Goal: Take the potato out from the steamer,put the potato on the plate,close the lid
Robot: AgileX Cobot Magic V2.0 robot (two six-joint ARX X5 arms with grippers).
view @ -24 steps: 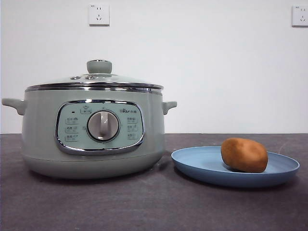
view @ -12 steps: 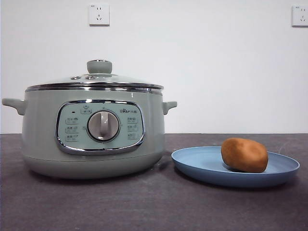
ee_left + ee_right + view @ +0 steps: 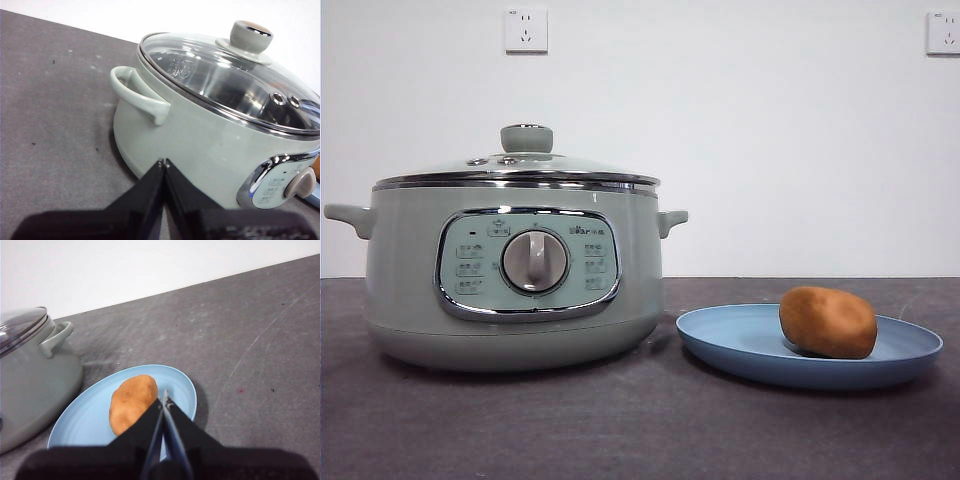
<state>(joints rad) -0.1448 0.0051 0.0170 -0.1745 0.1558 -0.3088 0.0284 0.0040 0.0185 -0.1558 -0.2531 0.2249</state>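
The sage-green steamer (image 3: 515, 270) stands at the left in the front view, with the glass lid (image 3: 520, 165) seated on its chrome rim. The orange-brown potato (image 3: 827, 322) lies on the light-blue plate (image 3: 740, 345) to its right. My left gripper (image 3: 163, 162) is shut and empty, held back beside the steamer (image 3: 200, 145) near its side handle; the lid (image 3: 235, 85) shows closed. My right gripper (image 3: 165, 401) is shut and empty, held above and back from the plate (image 3: 85, 422) with the potato (image 3: 131, 402) on it. Neither gripper shows in the front view.
The dark grey table (image 3: 640, 430) runs to a white wall with two sockets (image 3: 525, 30). The steamer's side handle (image 3: 56, 338) points toward the plate.
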